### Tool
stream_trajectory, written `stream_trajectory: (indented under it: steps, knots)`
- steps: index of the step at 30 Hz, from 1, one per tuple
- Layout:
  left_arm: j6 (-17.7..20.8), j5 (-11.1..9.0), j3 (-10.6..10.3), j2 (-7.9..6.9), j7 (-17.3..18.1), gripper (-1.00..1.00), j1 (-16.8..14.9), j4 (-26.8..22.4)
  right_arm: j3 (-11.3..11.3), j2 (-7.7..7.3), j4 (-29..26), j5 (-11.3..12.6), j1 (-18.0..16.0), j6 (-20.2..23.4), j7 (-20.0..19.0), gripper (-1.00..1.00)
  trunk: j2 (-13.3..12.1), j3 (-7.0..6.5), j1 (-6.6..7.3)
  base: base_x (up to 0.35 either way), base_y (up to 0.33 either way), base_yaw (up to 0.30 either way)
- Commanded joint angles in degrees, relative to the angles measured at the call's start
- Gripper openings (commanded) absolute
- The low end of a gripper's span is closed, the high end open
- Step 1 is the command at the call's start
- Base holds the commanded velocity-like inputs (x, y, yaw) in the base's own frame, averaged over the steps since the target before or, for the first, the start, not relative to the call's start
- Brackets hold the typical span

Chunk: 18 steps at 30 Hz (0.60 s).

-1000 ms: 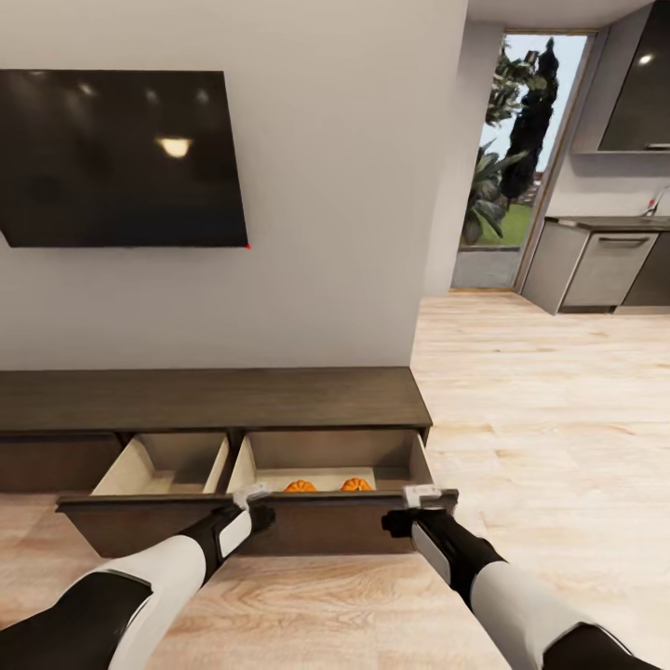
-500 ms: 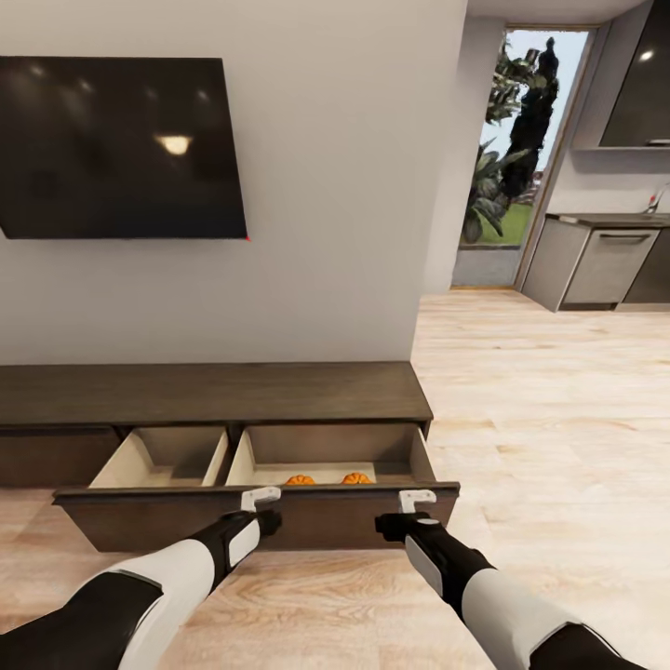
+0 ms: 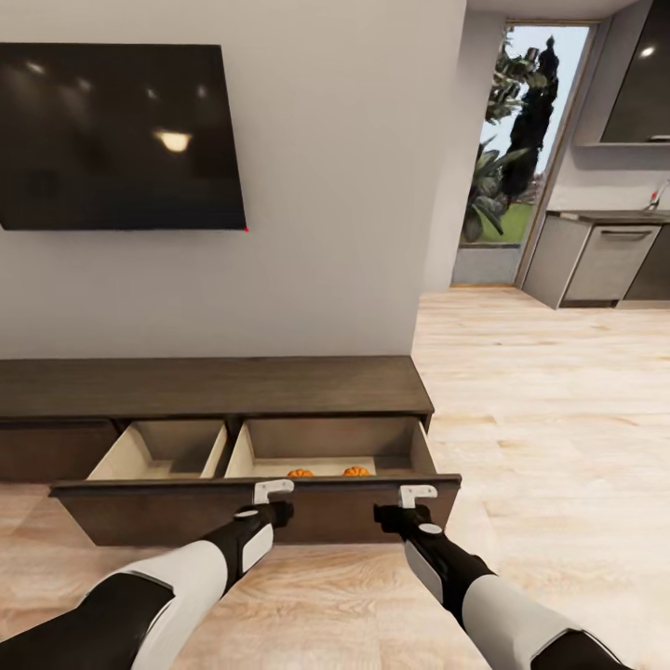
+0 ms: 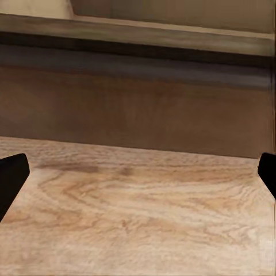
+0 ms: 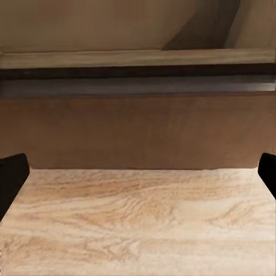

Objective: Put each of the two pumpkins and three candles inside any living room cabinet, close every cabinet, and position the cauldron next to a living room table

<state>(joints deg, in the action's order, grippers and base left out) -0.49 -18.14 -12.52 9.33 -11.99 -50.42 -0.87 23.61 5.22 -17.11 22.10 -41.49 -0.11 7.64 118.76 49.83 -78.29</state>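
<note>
Both pumpkins [image 3: 327, 472] lay inside the cabinet's [image 3: 214, 386] open drawer [image 3: 256, 507]. The left hand [image 3: 273, 490] and the right hand [image 3: 416, 494], both spread, were just before the drawer front.

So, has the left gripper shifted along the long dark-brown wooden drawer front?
Yes. The left gripper moved right, farther from the pale divider, and stayed at the drawer front's top edge.

The cabinet [image 3: 214, 386] is a long, low dark-brown wooden unit standing against the wall, with a wide drawer [image 3: 256, 507] pulled out to show a pale interior split into two compartments. Two small bright-orange ribbed pumpkins, one [image 3: 300, 474] beside the other [image 3: 355, 472], sit side by side in the right compartment, just behind the dark drawer front.
</note>
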Motion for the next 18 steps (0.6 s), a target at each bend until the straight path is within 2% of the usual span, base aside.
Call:
stream_trajectory:
  steps: [1, 4, 5, 9, 13, 18]
  knots:
    - [-0.4, -0.5, -0.5, 0.09, -0.2, 1.0, 0.0, 0.0, 0.5, -0.03, 0.0, 0.5, 0.0, -0.3, 0.1, 1.0, 0.4, 0.23, -0.22, 0.0, 0.0, 0.0]
    - [-3.2, -0.3, -0.5, 0.24, -0.3, 1.0, 0.0, 0.0, 0.5, -0.02, 0.0, 0.5, 0.7, -0.9, -0.7, 1.0, 1.6, 0.77, -0.88, 0.0, 0.0, 0.0]
    - [-7.3, 0.1, -0.5, 0.37, -0.4, 1.0, 0.1, 0.0, 0.5, 0.0, 0.0, 0.5, 1.3, -2.0, -1.0, 1.0, 2.0, 0.95, -1.1, 0.0, 0.0, 0.0]
    - [-11.2, 1.5, -0.5, 0.36, -0.2, 1.0, 0.3, 0.0, 0.5, -0.02, 0.0, 0.5, 1.7, -4.0, -1.2, 1.0, 3.6, 1.67, -1.97, 0.0, 0.0, 0.0]
    - [-18.4, 3.5, -0.5, -0.03, 0.4, 1.0, 1.1, 0.0, 0.5, -0.03, 0.7, 0.5, 2.9, -6.9, -1.3, 1.0, 5.3, 2.39, -2.85, 0.0, 0.0, 0.0]
    - [-19.8, 3.9, -0.5, -0.05, 0.5, 1.0, 1.4, 0.2, 0.5, -0.03, 1.0, 0.5, 3.2, -7.5, -1.3, 1.0, 7.3, 3.29, -3.95, 0.0, 0.0, 0.0]
